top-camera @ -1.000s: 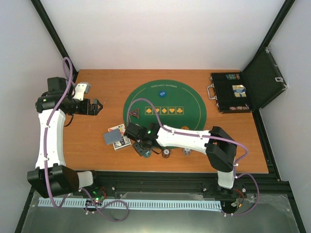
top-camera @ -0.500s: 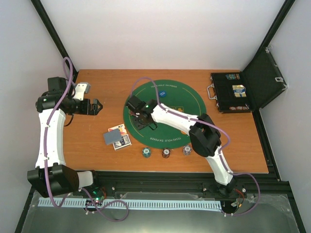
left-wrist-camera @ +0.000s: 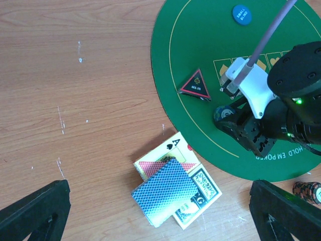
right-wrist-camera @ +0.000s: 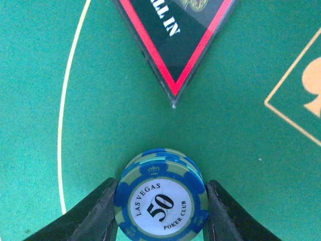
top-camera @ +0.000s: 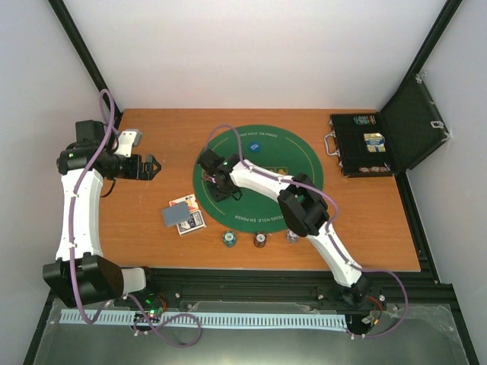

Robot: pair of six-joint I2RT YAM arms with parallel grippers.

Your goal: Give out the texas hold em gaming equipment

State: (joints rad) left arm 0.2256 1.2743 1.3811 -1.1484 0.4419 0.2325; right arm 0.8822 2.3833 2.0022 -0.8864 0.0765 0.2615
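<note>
My right gripper point(right-wrist-camera: 161, 207) is shut on a small stack of blue-and-cream "50" poker chips point(right-wrist-camera: 161, 198), low over the left part of the green mat point(right-wrist-camera: 60, 60). Just beyond the chips lies the dark red-edged triangle marker point(right-wrist-camera: 180, 30), apart from them. From above, the right gripper point(top-camera: 218, 182) is at the mat's left side. My left gripper point(top-camera: 152, 166) hangs open over bare wood at the far left, holding nothing. Blue-backed playing cards point(left-wrist-camera: 168, 193) lie stacked on face-up cards left of the mat. A blue disc point(left-wrist-camera: 241, 13) lies near the mat's far edge.
Three chip stacks point(top-camera: 228, 239) point(top-camera: 260, 239) point(top-camera: 292, 236) stand in a row near the table's front edge, below the mat point(top-camera: 300, 163). The open black case point(top-camera: 365, 144) sits at the far right. The right arm stretches across the mat's lower half.
My right gripper has swung from the front row of chip stacks up onto the mat's left side, carrying the blue chips. The left arm has not moved.
</note>
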